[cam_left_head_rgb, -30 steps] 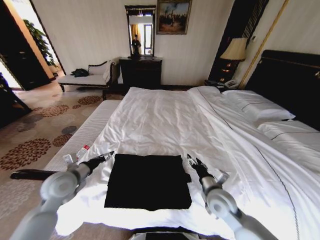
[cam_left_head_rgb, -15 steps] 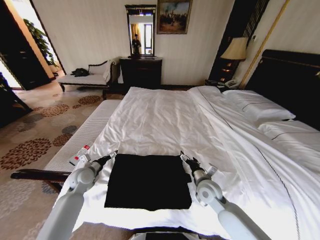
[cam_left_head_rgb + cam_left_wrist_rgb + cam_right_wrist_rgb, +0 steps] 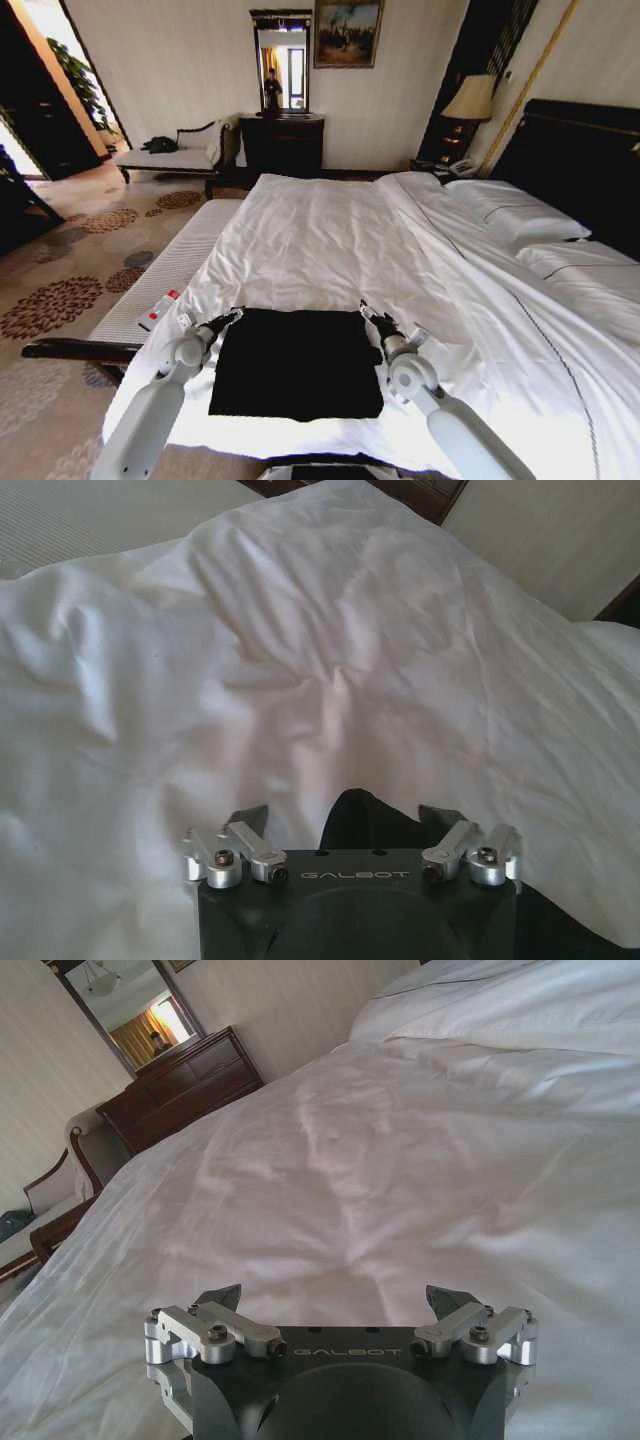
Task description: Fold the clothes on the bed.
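Observation:
The clothes [image 3: 295, 362] lie as a flat black rectangle on the near end of the bed [image 3: 330, 240], which has white sheets. My left gripper [image 3: 232, 315] sits at the garment's far left corner. In the left wrist view the left gripper [image 3: 343, 820] is open, with a tip of the black fabric [image 3: 358, 815] between its fingers. At the far right corner my right gripper [image 3: 366, 312] rests low over the sheet. In the right wrist view the right gripper [image 3: 333, 1300] is open, with only white sheet between the fingers.
A red-and-white remote [image 3: 158, 309] lies on the striped bench [image 3: 165, 270] beside the bed's left edge. Pillows [image 3: 510, 215] and the dark headboard [image 3: 585, 160] are at the right. A dresser [image 3: 282, 145] and a chaise [image 3: 175, 155] stand by the far wall.
Both arms have reached forward and drawn inward. Each gripper now sits at a far corner of the black garment, closer to it than before. The garment has not moved.

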`<state>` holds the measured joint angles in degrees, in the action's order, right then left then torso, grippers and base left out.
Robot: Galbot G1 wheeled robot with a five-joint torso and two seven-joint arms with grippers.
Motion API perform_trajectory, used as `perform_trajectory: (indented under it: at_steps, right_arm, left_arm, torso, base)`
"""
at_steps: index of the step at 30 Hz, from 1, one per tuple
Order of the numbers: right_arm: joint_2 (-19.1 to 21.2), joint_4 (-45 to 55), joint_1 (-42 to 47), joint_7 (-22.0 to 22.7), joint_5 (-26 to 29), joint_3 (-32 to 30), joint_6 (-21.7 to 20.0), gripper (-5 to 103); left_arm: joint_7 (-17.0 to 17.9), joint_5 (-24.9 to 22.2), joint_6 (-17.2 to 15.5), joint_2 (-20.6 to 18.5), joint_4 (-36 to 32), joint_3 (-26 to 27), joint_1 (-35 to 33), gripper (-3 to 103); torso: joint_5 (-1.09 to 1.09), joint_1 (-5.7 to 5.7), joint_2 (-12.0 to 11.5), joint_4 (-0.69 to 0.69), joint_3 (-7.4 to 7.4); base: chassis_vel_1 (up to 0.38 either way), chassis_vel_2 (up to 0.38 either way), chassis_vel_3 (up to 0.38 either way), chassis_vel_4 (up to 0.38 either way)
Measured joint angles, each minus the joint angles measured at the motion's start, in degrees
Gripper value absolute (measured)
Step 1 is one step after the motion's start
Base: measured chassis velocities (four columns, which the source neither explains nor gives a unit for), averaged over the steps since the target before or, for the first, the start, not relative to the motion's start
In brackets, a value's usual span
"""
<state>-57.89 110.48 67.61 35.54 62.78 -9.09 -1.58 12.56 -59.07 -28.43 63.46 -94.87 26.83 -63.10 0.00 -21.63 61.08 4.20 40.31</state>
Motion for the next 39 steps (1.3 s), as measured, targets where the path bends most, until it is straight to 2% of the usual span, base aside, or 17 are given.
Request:
perform_trajectory:
  at_steps: [1, 2, 4, 5, 7, 10, 13, 14, 17, 19, 21, 25, 26, 34, 39]
  right_arm:
    - [0.0, -0.1, 0.0, 0.0, 0.0, -0.1, 0.0, 100]
    - [0.1, -0.2, 0.0, 0.0, 0.1, -0.1, 0.0, 100]
    - [0.1, -0.4, -0.1, 0.1, 0.1, -0.1, 0.0, 100]
    - [0.1, -0.4, -0.1, 0.1, 0.1, -0.1, 0.0, 100]
    - [0.0, -0.5, -0.2, 0.1, 0.1, -0.1, 0.0, 100]
    - [0.0, -0.5, -0.2, 0.1, 0.1, -0.1, 0.0, 100]
    - [0.0, -0.7, -0.2, 0.1, 0.1, -0.1, 0.0, 100]
    - [0.0, -0.7, -0.2, 0.1, 0.1, -0.1, 0.0, 100]
    - [0.1, -0.9, -0.2, 0.2, 0.1, -0.2, 0.0, 100]
    - [0.1, -1.0, -0.2, 0.2, 0.1, -0.3, 0.0, 100]
    - [0.2, -1.3, -0.3, 0.2, 0.1, -0.3, 0.0, 100]
    - [0.1, -2.0, -0.6, 0.2, 0.1, -0.3, 0.1, 100]
    - [0.1, -2.7, -1.1, 0.1, 0.3, -0.2, 0.1, 100]
    - [-0.5, -6.6, -4.2, -0.7, 2.9, 0.4, -1.0, 100]
    - [-0.5, -10.6, -6.4, -4.7, 4.5, 0.7, -2.2, 100]
  left_arm:
    - [0.0, -0.1, 0.0, 0.0, 0.2, 0.0, 0.2, 76]
    - [0.1, -0.2, 0.0, 0.0, 0.4, 0.0, 0.3, 76]
    - [0.2, -0.5, 0.0, 0.0, 1.1, 0.0, 0.7, 66]
    - [0.2, -0.5, 0.0, 0.0, 1.1, 0.0, 0.7, 66]
    - [0.3, -0.6, 0.0, 0.1, 1.7, -0.2, 1.2, 54]
    - [0.3, -0.6, 0.0, 0.3, 2.1, -0.5, 1.4, 49]
    - [0.4, -0.2, 0.0, 0.9, 3.0, -1.2, 2.1, 33]
    - [0.4, -0.2, 0.0, 0.9, 3.0, -1.2, 2.1, 33]
    - [0.4, 0.2, 0.1, 1.4, 3.7, -1.8, 2.7, 17]
    - [0.4, 0.3, 0.1, 1.5, 4.0, -1.9, 2.9, 17]
    - [0.4, 0.4, 0.2, 1.8, 4.3, -2.1, 3.2, 10]
    - [0.4, 0.4, 0.3, 1.9, 4.6, -2.1, 3.5, 10]
    - [0.4, 0.3, 0.4, 1.9, 4.6, -1.8, 3.6, 2]
    - [0.4, -0.3, 0.4, 1.4, 4.2, -1.0, 3.7, 0]
    - [0.5, -0.8, 0.3, 1.2, 4.1, 0.0, 4.0, 0]
  torso:
    - [0.0, 0.0, 0.0, 0.0, 0.0]
    - [0.0, 0.0, 0.0, 0.0, 0.0]
    - [0.0, 0.0, 0.0, 0.0, 0.0]
    - [0.0, 0.0, 0.0, 0.0, 0.0]
    - [0.0, 0.0, 0.0, 0.0, 0.0]
    - [0.0, 0.0, 0.0, 0.0, 0.0]
    - [0.0, 0.0, 0.0, 0.0, 0.0]
    - [0.0, 0.0, 0.0, 0.0, 0.0]
    - [0.0, 0.0, 0.0, 0.0, 0.0]
    - [0.0, 0.0, 0.0, 0.0, 0.0]
    - [0.0, 0.0, 0.0, 0.0, 0.0]
    - [0.0, 0.0, 0.0, 0.0, 0.0]
    - [0.0, 0.0, 0.0, 0.01, 0.0]
    - [0.0, 0.0, 0.0, 0.01, 0.0]
    - [-0.01, 0.0, 0.0, 0.02, 0.0]
  base:
    - [0.0, 0.0, 0.0, 0.0]
    - [0.0, 0.0, 0.0, 0.0]
    - [0.0, 0.0, 0.0, 0.0]
    - [0.0, 0.0, 0.0, 0.0]
    - [0.0, 0.0, 0.0, 0.0]
    - [0.0, 0.0, 0.0, 0.0]
    - [0.0, 0.0, 0.0, 0.0]
    - [0.0, 0.0, 0.0, 0.0]
    - [0.0, 0.0, 0.0, 0.0]
    - [0.0, 0.0, 0.0, 0.0]
    - [0.0, 0.0, 0.0, 0.0]
    - [0.0, 0.0, 0.0, 0.0]
    - [0.0, 0.0, 0.0, 0.0]
    - [0.0, 0.0, 0.0, 0.0]
    - [0.0, 0.0, 0.0, 0.0]
